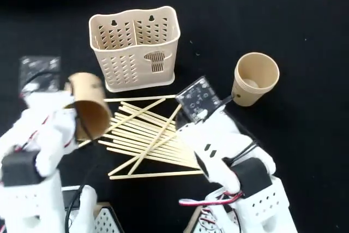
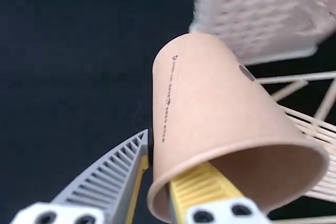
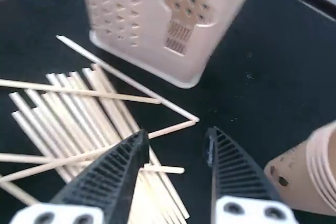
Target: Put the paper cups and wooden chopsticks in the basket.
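Observation:
My left gripper (image 2: pixel 157 174) is shut on the wall of a brown paper cup (image 2: pixel 220 129), one finger inside and one outside. In the high view that cup (image 1: pixel 90 105) hangs tilted at the left, just below and left of the beige perforated basket (image 1: pixel 136 47). A stack of nested paper cups (image 1: pixel 253 77) stands upright at the right. Several wooden chopsticks (image 1: pixel 147 137) lie scattered in the middle, in front of the basket. My right gripper (image 3: pixel 176 145) is open above the chopsticks' right ends (image 3: pixel 79 114), with the basket (image 3: pixel 157 19) beyond and the stack of cups off to one side.
The table is covered in black cloth (image 1: pixel 305 25). The two arms' white bases (image 1: pixel 32 189) stand at the front edge, left and right. Cables and dark equipment line the far edge behind the basket.

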